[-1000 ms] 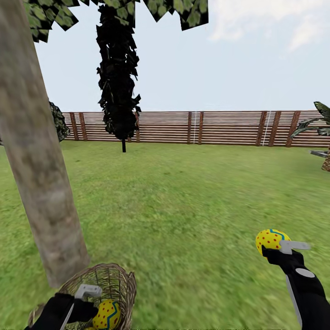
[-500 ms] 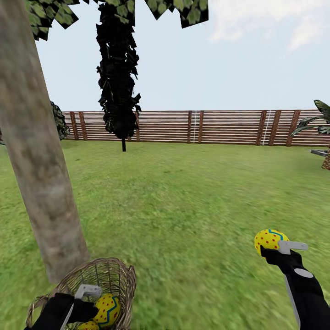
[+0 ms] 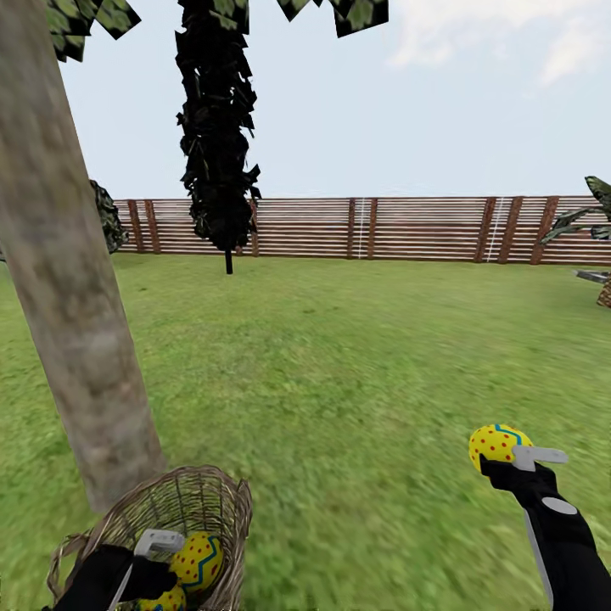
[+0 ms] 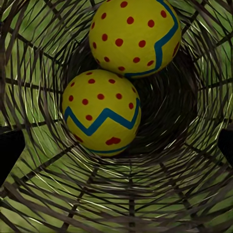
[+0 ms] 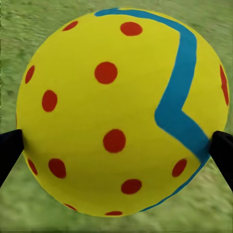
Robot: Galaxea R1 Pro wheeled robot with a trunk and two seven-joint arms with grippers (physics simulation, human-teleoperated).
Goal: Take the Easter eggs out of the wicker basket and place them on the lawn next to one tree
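right fingers (image 3: 509,458) squeeze 1 egg (image 3: 499,445) to carry it to the tree (image 3: 76,356); left fingers (image 3: 157,547) in basket (image 3: 216,501) w/ 2 eggs, can't tell if open.

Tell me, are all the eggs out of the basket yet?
Not yet. One egg is out, pinched between the right gripper's fingers above the lawn. Two eggs are inside the wicker basket, which the left gripper reaches into beside the tree. No egg lies on the grass, so all three need placing.
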